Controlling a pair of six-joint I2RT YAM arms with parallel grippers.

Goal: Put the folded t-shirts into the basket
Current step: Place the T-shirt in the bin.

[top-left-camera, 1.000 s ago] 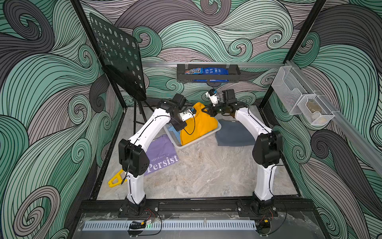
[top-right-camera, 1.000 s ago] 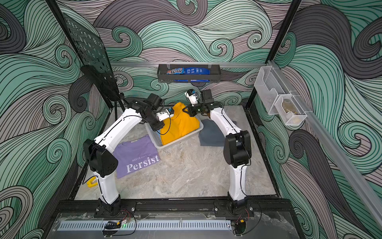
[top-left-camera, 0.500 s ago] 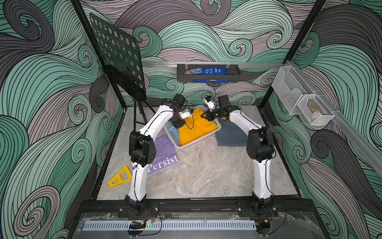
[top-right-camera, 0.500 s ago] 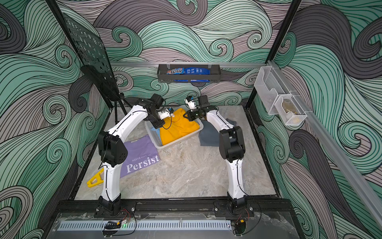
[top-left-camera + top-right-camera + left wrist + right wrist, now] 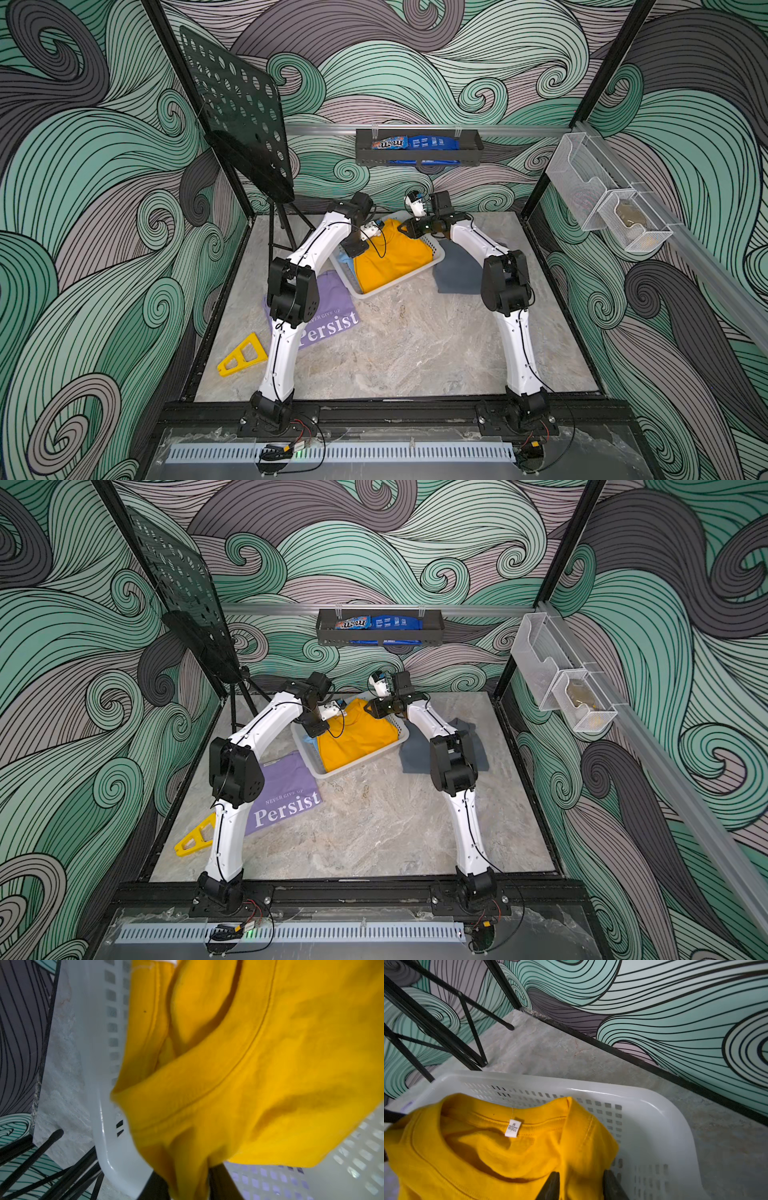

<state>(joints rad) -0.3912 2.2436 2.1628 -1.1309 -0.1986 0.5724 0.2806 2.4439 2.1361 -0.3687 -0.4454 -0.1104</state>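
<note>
Since the earlier frame, both arms have come down and the mustard t-shirt (image 5: 390, 257) has dropped from a raised hold into the basket (image 5: 654, 1118) at the rear of the worktop (image 5: 395, 353). It lies over the light blue t-shirt (image 5: 345, 259). Lavender t-shirt (image 5: 286, 796): on the worktop, left of the basket. Grey t-shirt (image 5: 457, 270): on the worktop, right of it. Left tool (image 5: 187, 1182) and right tool (image 5: 580, 1185): released, fingers parted astride mustard cloth.

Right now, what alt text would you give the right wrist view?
A mustard yellow t-shirt, collar and white tag showing, lies in the white perforated basket. The right gripper straddles its edge, fingertips apart; marble tabletop and swirl-patterned wall lie beyond.
</note>
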